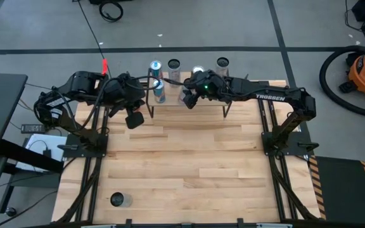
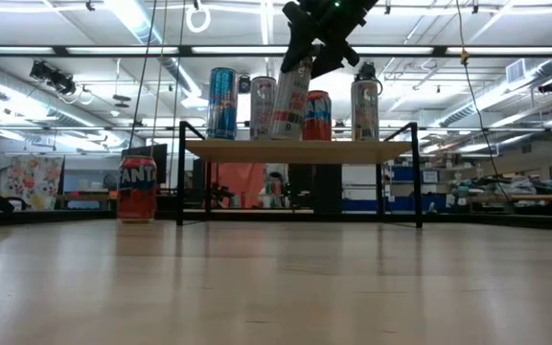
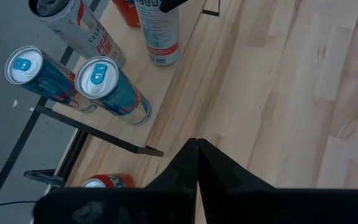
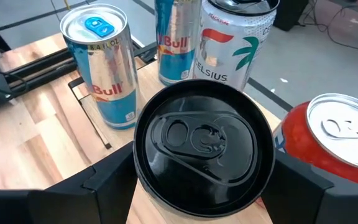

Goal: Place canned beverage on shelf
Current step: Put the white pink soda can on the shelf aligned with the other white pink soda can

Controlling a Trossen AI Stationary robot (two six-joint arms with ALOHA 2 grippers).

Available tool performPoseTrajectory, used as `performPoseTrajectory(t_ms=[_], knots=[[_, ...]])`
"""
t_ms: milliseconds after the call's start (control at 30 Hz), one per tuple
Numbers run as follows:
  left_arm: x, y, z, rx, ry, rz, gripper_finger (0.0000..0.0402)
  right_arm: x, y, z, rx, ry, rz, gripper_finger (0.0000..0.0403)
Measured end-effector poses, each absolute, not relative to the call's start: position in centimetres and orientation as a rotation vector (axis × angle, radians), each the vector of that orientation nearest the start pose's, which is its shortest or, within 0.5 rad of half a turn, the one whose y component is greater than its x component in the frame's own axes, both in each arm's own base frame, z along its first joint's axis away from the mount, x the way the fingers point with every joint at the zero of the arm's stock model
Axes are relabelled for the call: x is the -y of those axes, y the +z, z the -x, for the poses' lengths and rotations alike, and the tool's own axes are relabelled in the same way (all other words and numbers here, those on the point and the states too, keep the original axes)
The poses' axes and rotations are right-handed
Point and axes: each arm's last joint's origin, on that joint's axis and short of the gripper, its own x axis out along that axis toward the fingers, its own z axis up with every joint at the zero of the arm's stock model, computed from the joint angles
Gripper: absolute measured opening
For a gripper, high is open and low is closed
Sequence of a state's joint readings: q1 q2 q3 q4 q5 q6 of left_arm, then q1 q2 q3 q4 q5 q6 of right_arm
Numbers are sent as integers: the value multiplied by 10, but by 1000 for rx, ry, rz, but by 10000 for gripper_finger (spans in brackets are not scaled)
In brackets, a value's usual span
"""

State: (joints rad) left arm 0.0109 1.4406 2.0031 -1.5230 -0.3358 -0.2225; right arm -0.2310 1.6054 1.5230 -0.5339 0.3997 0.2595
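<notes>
Both arms are dark, almost black, built of boxy jointed links on black frame mounts at the tabletop's (image 1: pixel 189 158) side edges. The right arm (image 1: pixel 277 101) carries white "TROSSEN" lettering along its forearm link and a small green light glows on its wrist. The left arm (image 1: pixel 75 95) trails black cables looped along its links, with a red tag near its wrist. Each arm's fingers are matte black, angular and tapering.
</notes>
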Motion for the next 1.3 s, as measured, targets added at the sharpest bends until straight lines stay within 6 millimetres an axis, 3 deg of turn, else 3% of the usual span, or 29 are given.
performPoseTrajectory(t_ms=[367,800,1033,1300], knots=[[-12,469,-215,-909,425,52,9,94,353,-343,-536,-687,-192,298],[-12,469,-215,-910,424,51,9,103,354,-342,-519,-665,-231,339],[-12,469,-215,-911,422,46,9,103,356,-341,-492,-712,-242,341],[-12,469,-215,-911,422,46,9,87,385,-318,-420,-693,-253,342]])
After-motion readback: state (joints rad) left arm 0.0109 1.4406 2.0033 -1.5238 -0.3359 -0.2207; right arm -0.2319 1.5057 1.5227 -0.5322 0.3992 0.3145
